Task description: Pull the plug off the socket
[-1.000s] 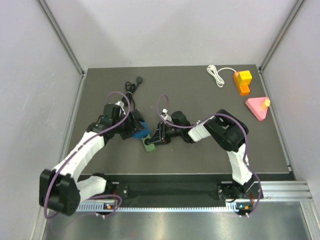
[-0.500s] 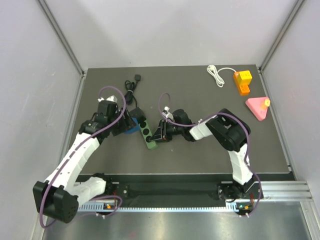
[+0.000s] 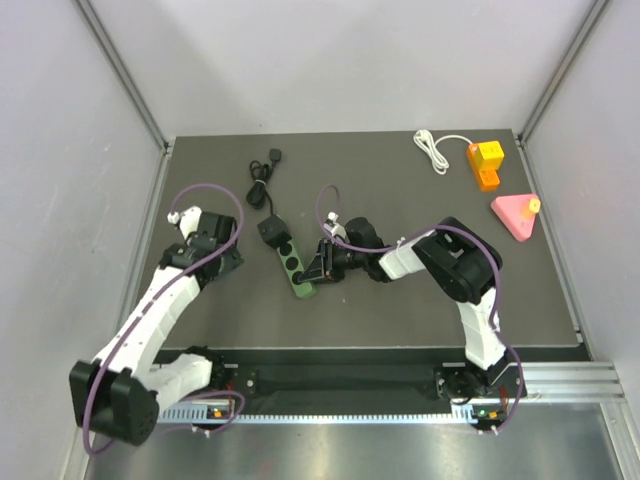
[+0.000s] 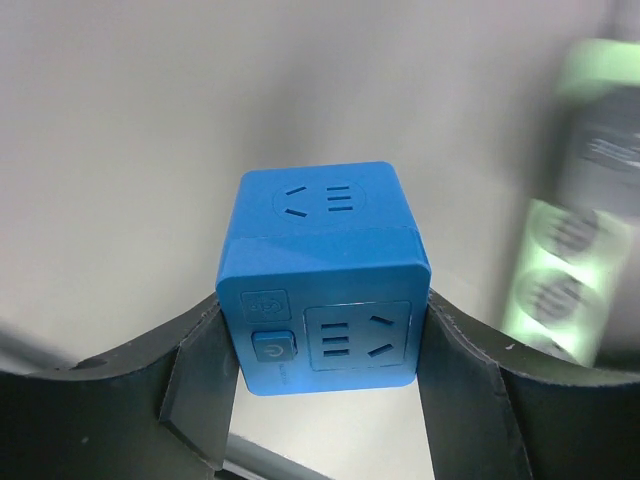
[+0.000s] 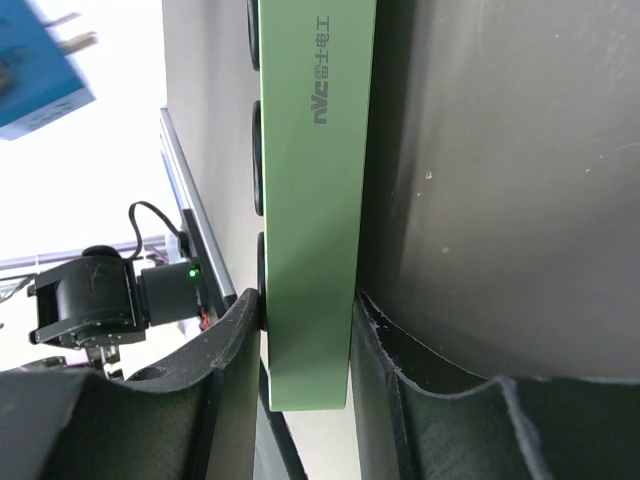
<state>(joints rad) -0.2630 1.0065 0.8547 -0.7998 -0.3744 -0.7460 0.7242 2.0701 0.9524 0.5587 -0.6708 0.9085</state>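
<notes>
We judge the pull done: the blue cube plug (image 4: 325,250) sits clenched between the two fingers (image 4: 200,372) of the left gripper (image 4: 325,305), held well apart from the green socket strip (image 5: 310,180), and in the right wrist view its bare prongs show free of any outlet. The right gripper (image 5: 305,300) is clamped across the strip's end nearer the arm bases, holding it on the dark table (image 3: 400,180). What we think is left is only setting the plug down and letting both go. On the strip's side we read a logo like "nvc" followed by Chinese characters, perhaps 雷士电工, though the print is sideways and small. The plug's faces show outlet slots and a square button, no wording we can read
</notes>
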